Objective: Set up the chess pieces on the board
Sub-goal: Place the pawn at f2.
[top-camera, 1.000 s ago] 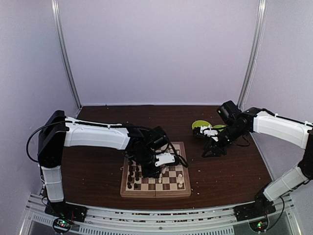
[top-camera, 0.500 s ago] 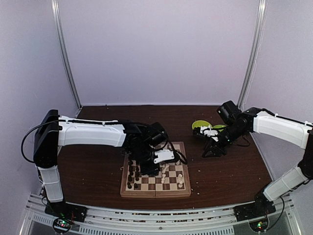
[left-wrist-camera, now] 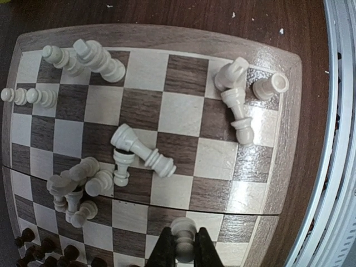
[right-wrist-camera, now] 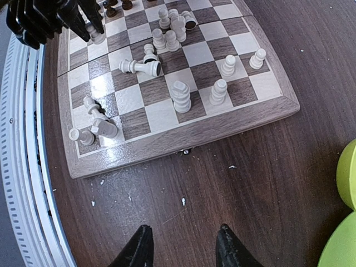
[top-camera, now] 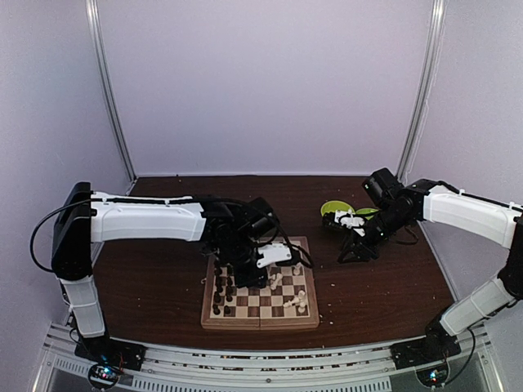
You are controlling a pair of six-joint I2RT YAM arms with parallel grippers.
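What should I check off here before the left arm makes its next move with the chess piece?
1. Left hand shut on a white piece: ok.
2. Square under that piece free: cannot tell, the hand hides it.
3. White pieces upright: not ok, several lie flat, such as this toppled piece.
4. Right hand open, empty, off the board: ok.

Soft, even light — glare on the board (left-wrist-camera: 245, 192) (wrist views bowed at edges)
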